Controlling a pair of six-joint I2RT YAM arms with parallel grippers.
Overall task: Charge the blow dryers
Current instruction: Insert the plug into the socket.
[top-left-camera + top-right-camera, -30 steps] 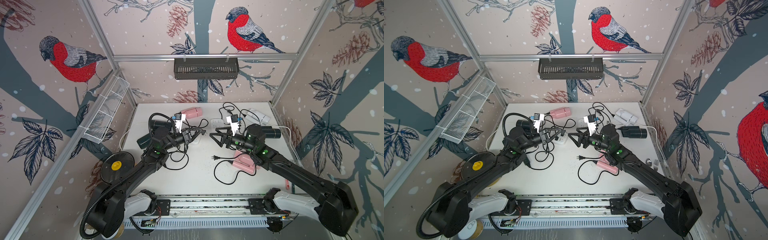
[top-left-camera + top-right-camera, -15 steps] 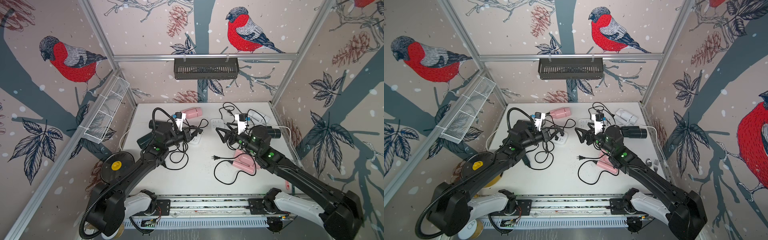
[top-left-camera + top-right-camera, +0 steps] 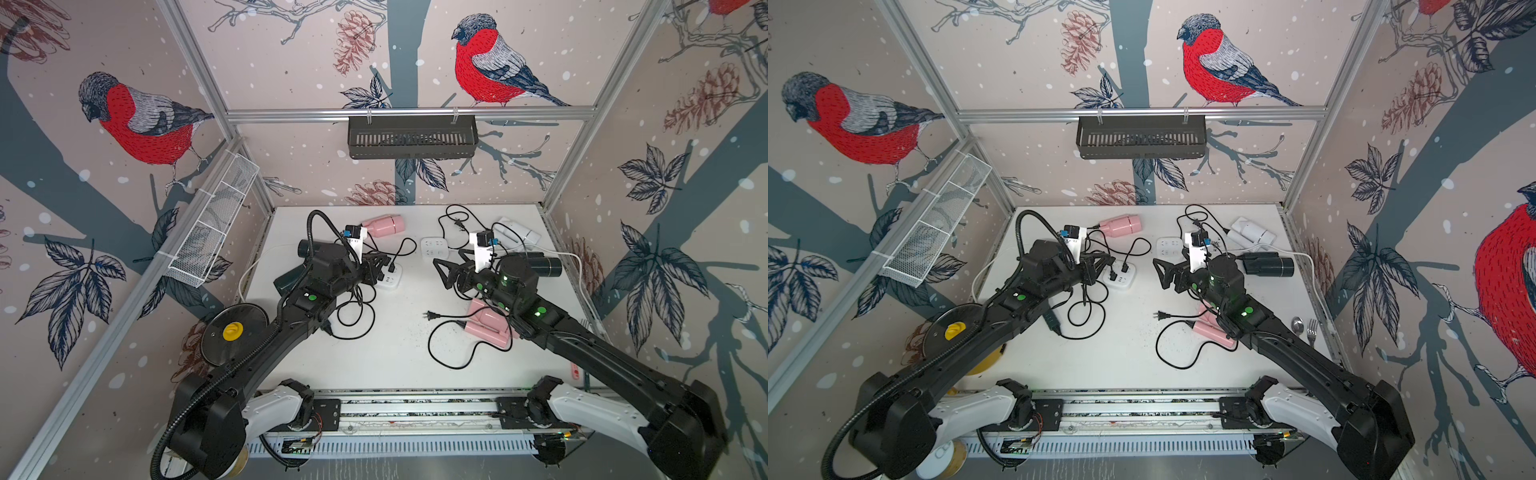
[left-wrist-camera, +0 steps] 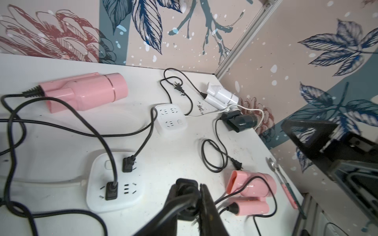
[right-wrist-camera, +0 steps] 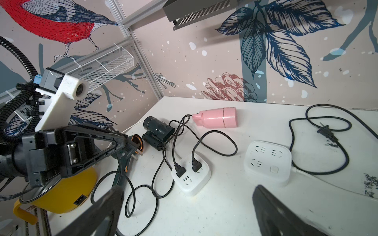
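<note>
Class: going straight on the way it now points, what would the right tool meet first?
Probably the white power strip holding two plugs, just ahead of the right tool; depth is unclear.

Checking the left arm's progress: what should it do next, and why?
Probably lower the left gripper, shut on a black two-prong plug, onto the free slots of the white square power strip nearest it; two plugs already fill its other sockets.
</note>
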